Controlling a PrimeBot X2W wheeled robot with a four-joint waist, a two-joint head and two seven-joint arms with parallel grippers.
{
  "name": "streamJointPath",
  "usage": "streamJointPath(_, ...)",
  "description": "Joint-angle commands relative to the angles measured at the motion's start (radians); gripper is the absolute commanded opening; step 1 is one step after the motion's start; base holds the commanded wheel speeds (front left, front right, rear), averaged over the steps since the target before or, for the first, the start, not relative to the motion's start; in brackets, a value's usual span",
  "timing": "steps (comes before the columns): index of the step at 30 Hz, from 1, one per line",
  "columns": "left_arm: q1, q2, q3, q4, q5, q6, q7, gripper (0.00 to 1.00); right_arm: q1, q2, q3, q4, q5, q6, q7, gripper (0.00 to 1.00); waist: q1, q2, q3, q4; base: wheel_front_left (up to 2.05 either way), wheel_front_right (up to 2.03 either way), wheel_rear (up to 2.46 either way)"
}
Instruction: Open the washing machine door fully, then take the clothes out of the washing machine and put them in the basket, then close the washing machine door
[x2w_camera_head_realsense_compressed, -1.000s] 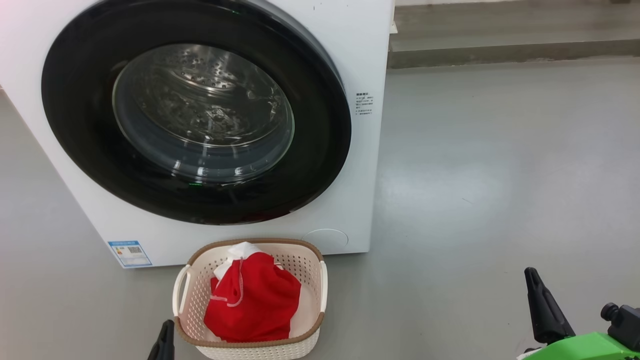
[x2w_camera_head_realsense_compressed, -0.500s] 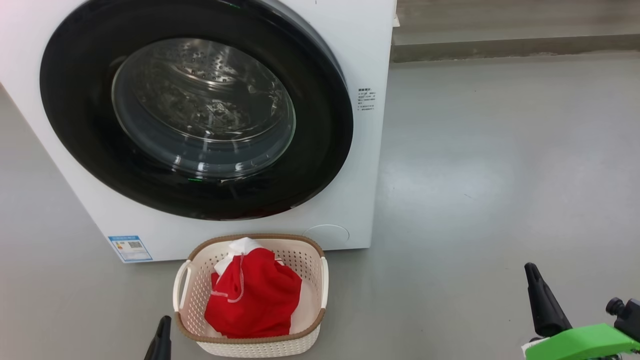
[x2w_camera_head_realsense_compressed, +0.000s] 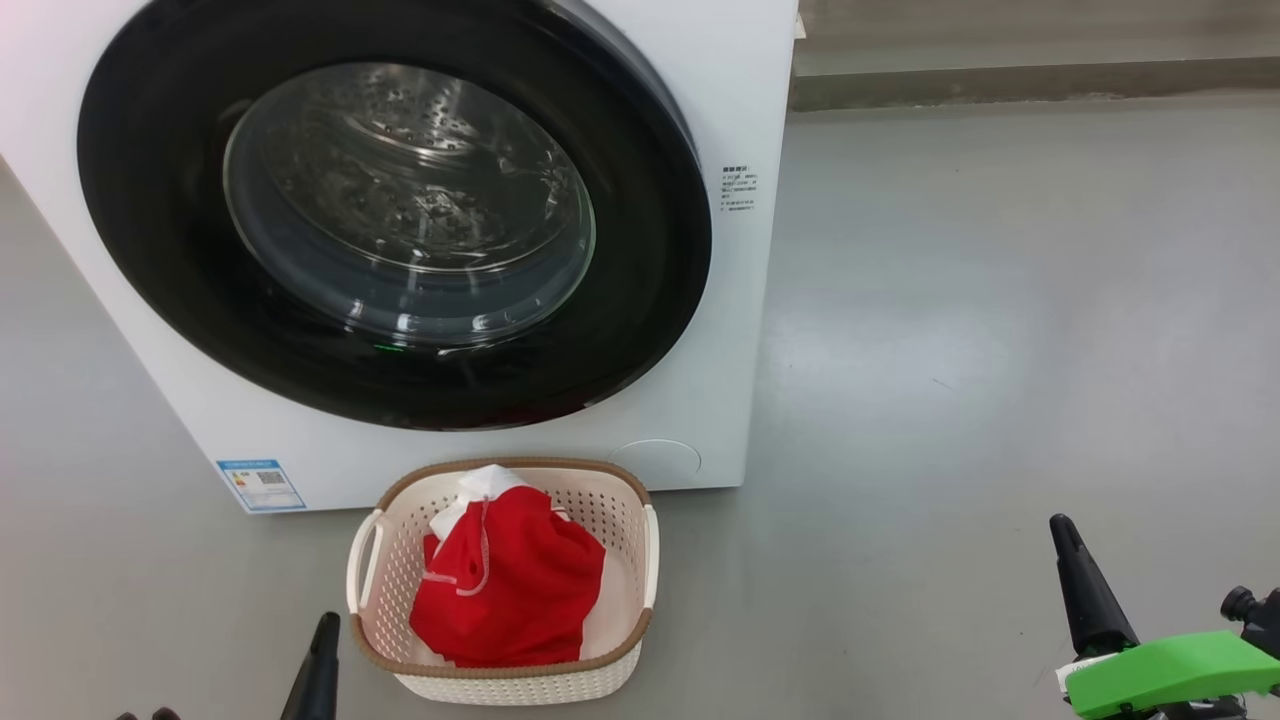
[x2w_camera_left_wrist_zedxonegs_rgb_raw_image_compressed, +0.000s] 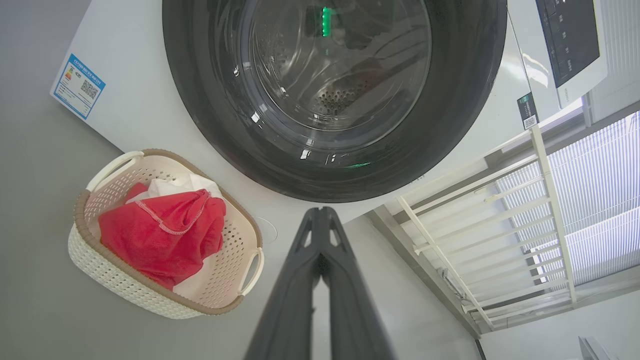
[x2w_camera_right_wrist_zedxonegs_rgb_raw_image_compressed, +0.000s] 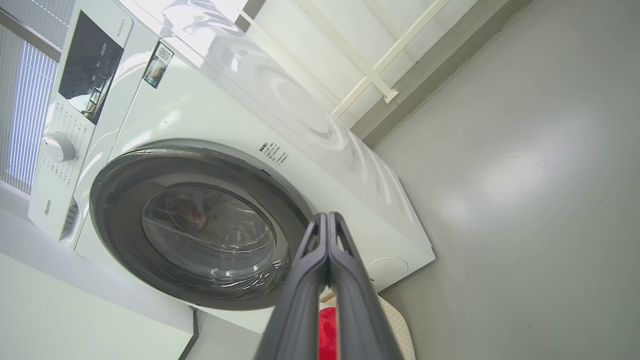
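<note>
Left gripper (x2w_camera_left_wrist_zedxonegs_rgb_raw_image_compressed: 320, 214) and right gripper (x2w_camera_right_wrist_zedxonegs_rgb_raw_image_compressed: 327, 216): fingers pressed together, nothing pinched, both short of the machine.

Washing machine door (x2w_camera_head_realsense_compressed: 640, 330) shut flush on the white washing machine (x2w_camera_head_realsense_compressed: 745, 90): wide glossy black rim, bulging clear glass, perforated steel drum behind. Clothes (x2w_camera_head_realsense_compressed: 510, 595) heaped in the basket (x2w_camera_head_realsense_compressed: 622, 497): bright red fabric, white panel poking up at the back, pale drawstring looped across the front. Basket cream, perforated sides, brown woven-look rim, on the grey floor (x2w_camera_head_realsense_compressed: 1000, 350) just in front of the machine's base, beside the left gripper's tip. Blue label (x2w_camera_head_realsense_compressed: 261, 484) with QR code at the lower front corner, print too small to read; "Hisense" (x2w_camera_right_wrist_zedxonegs_rgb_raw_image_compressed: 48, 207) near the dial (x2w_camera_right_wrist_zedxonegs_rgb_raw_image_compressed: 57, 146); small black lettering (x2w_camera_head_realsense_compressed: 739, 189) right of the door illegible.
</note>
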Motion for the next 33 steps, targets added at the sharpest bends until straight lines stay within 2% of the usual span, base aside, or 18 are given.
streamJointPath(1,-0.053,0.007,0.028,-0.02,-0.026,-0.004,0.008,0.0,-0.053,-0.017,0.002,-0.019,0.028,0.0,0.009,0.0,0.0,0.0,0.001,0.001,0.0,0.0,0.0)
streamJointPath(33,-0.121,0.009,0.059,0.003,-0.38,-0.006,0.103,0.0,-0.12,-0.019,-0.01,0.024,0.401,-0.001,0.106,0.0,-0.0001,0.0,0.031,0.01,0.0,0.0,0.0)
